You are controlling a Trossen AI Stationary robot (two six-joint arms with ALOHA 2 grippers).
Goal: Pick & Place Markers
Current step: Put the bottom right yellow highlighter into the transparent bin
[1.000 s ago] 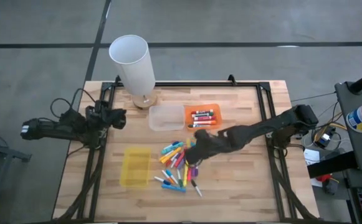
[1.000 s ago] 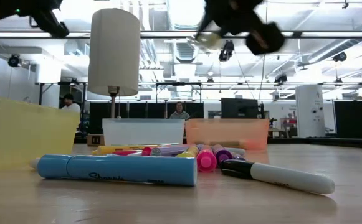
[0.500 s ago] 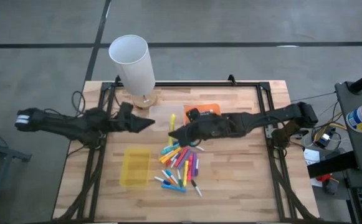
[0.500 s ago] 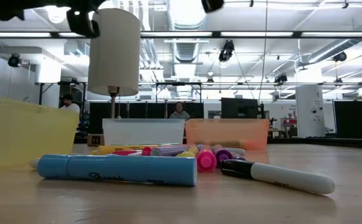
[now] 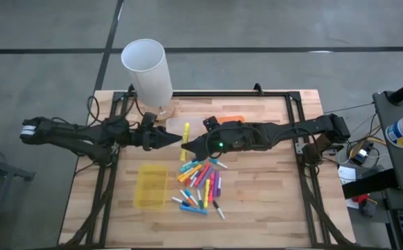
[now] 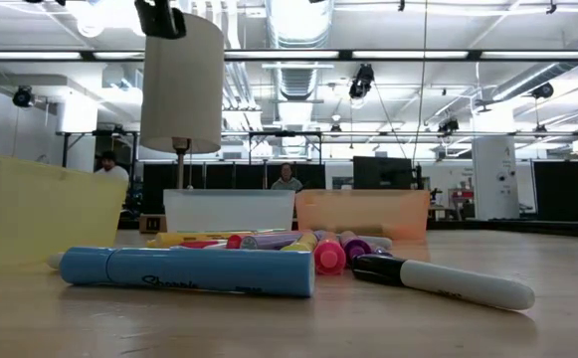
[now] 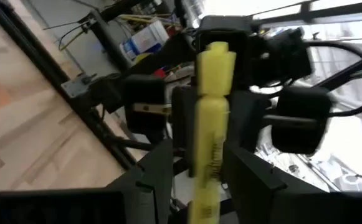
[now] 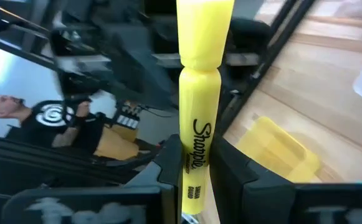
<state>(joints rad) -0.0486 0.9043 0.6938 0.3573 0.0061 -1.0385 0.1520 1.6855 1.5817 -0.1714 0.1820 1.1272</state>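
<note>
Mid-handover, by the look of it: the right gripper (image 5: 186,144) was clamped on a yellow marker (image 5: 186,132), lifted near the middle of the table (image 5: 270,201). The left gripper (image 5: 178,138) met it there, fingers parted on either side of the marker, not yet closed. Next would come a firm squeeze from the left, then the right letting go. Other markers (image 5: 200,186) lay toward the near edge.

The yellow marker (image 8: 196,93) runs off the right wrist picture's top edge, its cap end cut off. The right arm covers most of the orange tray (image 5: 233,118). In the low view, the pens behind the blue marker (image 6: 184,270) are perhaps too crowded to count.
</note>
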